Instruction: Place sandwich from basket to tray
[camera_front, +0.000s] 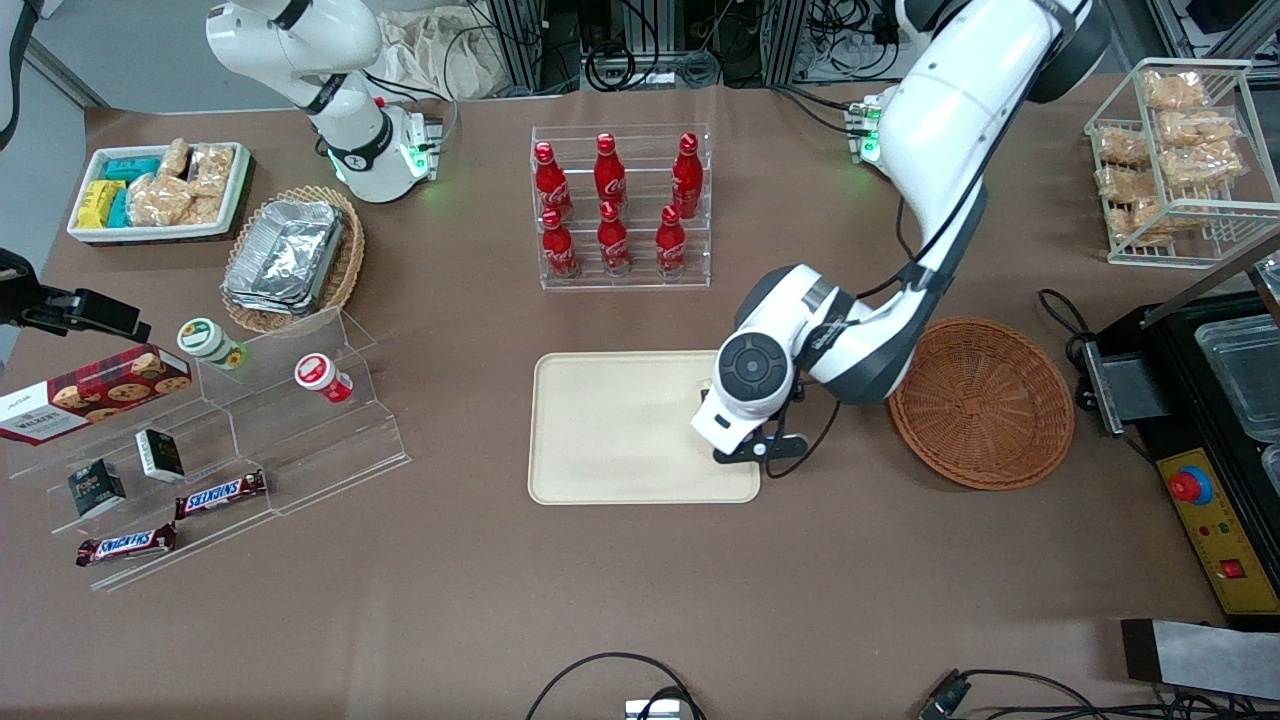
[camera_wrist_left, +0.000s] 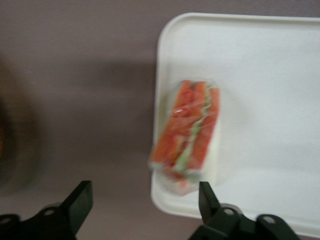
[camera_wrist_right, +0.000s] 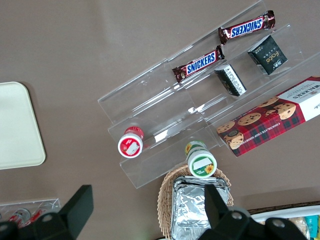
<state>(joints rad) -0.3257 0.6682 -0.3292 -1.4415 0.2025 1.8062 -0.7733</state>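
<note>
The gripper (camera_wrist_left: 142, 200) hangs with jaws spread apart above the sandwich (camera_wrist_left: 188, 135), which lies on the tray (camera_wrist_left: 270, 75) at its edge, between the two fingers.

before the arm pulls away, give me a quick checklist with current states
1. Sandwich on the tray: ok, it lies by the tray's edge, near a corner.
2. Sandwich fully inside the rim: cannot tell, one end sits very close to the edge.
3. End effector released: ok, fingers are open and apart from the sandwich, above it.
4. Basket emptied: ok, nothing shows in it.
5. Path upward free: ok, nothing shows above the tray except the arm itself.
</note>
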